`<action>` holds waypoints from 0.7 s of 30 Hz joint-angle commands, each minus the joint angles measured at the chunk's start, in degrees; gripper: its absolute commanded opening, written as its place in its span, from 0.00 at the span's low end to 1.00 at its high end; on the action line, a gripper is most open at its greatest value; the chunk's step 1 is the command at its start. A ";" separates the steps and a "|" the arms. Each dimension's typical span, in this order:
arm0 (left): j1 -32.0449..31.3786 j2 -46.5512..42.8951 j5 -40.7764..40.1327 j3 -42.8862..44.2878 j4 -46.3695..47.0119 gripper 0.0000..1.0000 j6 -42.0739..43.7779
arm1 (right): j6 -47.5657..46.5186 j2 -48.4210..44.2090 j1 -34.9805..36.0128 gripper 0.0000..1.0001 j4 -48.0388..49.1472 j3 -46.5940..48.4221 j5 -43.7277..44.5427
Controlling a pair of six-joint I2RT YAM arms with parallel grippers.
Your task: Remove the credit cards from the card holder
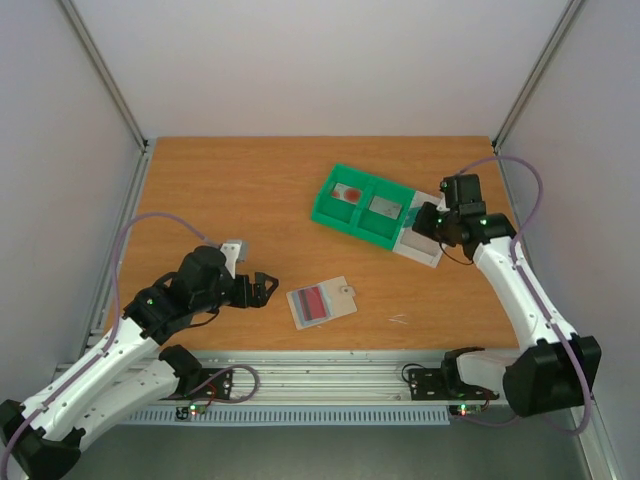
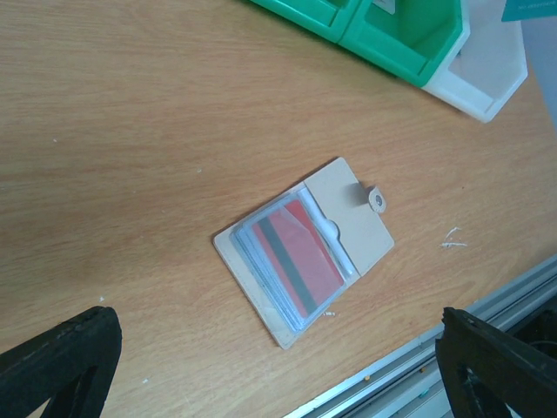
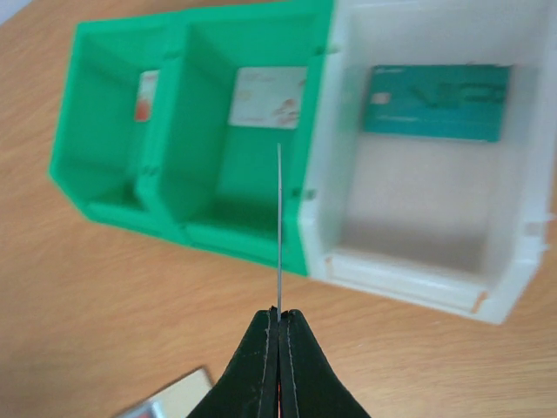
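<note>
The card holder (image 1: 322,302) lies open and flat on the counter (image 1: 230,190), close to the near edge and about midway along it. Its beige flap with the closure tab (image 2: 376,198) points toward the right edge. A red card (image 2: 300,257) with a dark stripe sits in the clear sleeves of the other panel, and pale edges of more sleeves or cards show beside it.

The left jaws stand spread as wide as they go and hold nothing. Their two black fingers (image 2: 61,366) frame the holder from the left without touching it, and the left gripper is held well above the near-left part of the counter.

The right jaws are pressed fully together on a thin card (image 3: 278,218), seen edge-on as a fine line rising from the tips, so its colour cannot be told. It hangs over the green tray (image 3: 104,187) near the far-right corner, in line with the compartment next to the white tray (image 3: 409,279). The two trays touch side by side. Each green compartment holds a pale card, and a teal card (image 3: 435,103) lies in the white tray.
</note>
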 commanded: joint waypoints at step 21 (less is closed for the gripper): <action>0.02 -0.82 -1.69 1.98 -0.08 0.99 1.51 | -6.88 21.53 -14.13 0.01 5.18 7.42 -8.67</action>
